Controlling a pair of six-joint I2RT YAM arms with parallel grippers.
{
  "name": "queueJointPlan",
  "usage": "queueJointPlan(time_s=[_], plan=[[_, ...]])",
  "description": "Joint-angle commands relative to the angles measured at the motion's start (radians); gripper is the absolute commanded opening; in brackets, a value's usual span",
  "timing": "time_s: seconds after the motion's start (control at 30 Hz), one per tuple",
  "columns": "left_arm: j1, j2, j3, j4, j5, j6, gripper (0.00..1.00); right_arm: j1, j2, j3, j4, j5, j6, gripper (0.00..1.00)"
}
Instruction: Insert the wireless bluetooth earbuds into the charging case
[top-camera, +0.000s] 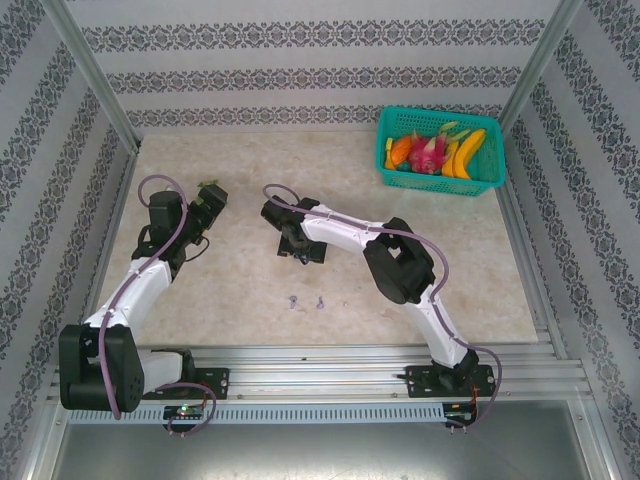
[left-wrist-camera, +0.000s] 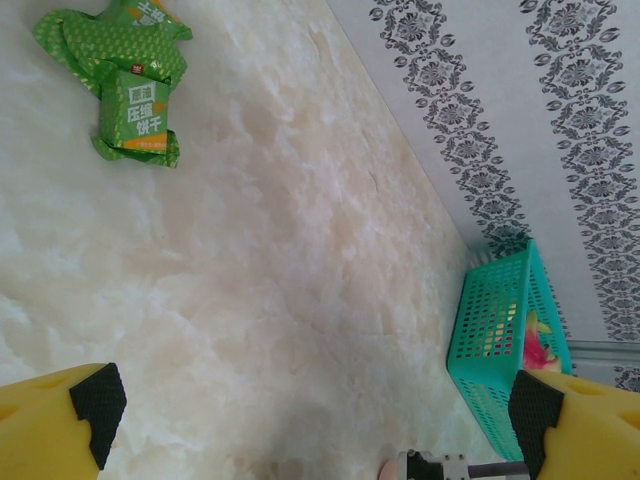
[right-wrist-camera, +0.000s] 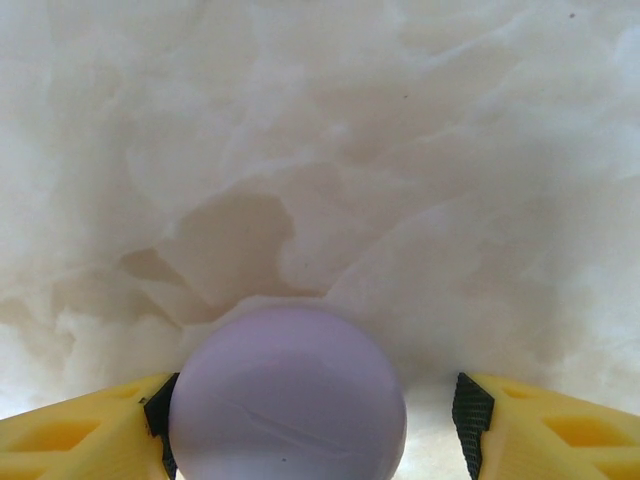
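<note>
The smooth lilac charging case (right-wrist-camera: 288, 395) looks light, rigid and slippery, best pinched across its rim. The right tool (right-wrist-camera: 315, 405) straddles it unclamped; the left tool (left-wrist-camera: 315, 405) gapes empty.

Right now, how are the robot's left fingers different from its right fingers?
The left fingers grip nothing; the right fingers have a round purple case between them, touching one pad. The left fingers tilt toward the wall; the right fingers point down at the table. Both are yellow with black pads, and open.
</note>
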Motion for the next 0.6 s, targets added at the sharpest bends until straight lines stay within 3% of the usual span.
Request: queueJointPlan(time_s=[0.0,0.23,0.57], plan=[[-0.013,-0.012,-0.011,0.039,-0.005,-0.011,1.0,-0.007,-0.012,0.04,-0.031,0.026,0.09,0.72],[-0.014,-0.005,-0.015,0.048,-0.005,-0.014,1.0,-0.009,0.022,0.086,-0.046,-0.001,0.149,0.71],[-0.015,0.007,-0.027,0.069,0.0,-0.017,1.0,-0.004,0.047,0.076,-0.05,-0.021,0.072,0.65]])
